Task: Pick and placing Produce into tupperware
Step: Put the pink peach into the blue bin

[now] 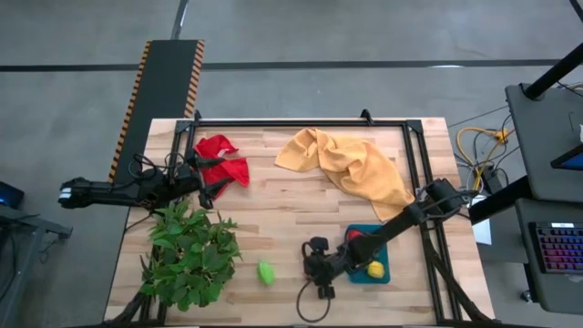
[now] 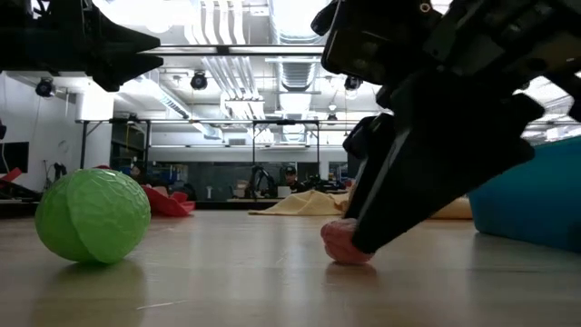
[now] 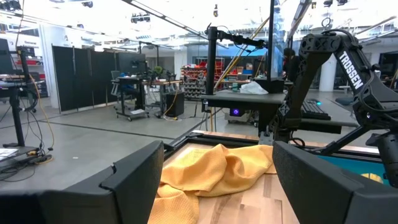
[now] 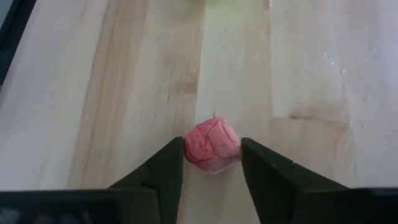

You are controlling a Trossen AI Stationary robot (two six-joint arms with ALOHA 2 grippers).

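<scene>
Right gripper (image 4: 211, 168) pinches a pink piece (image 4: 211, 145) on the table (image 1: 282, 228), left of the tupperware (image 1: 371, 260).
A lime green piece (image 1: 265, 272) and leafy plant (image 1: 189, 253) lie farther left; left gripper (image 1: 208, 185) waits spread by the red cloth (image 1: 224, 158).

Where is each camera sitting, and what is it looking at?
High: above, looking straight down; both arms, tupperware.
Low: table height, looking level; right end effector around the pink piece.
Left wrist: on left arm, facing the yellow cloth; own fingers.
Right wrist: on right arm, facing down; fingers.
Low and right wrist views share the pink piece.
</scene>
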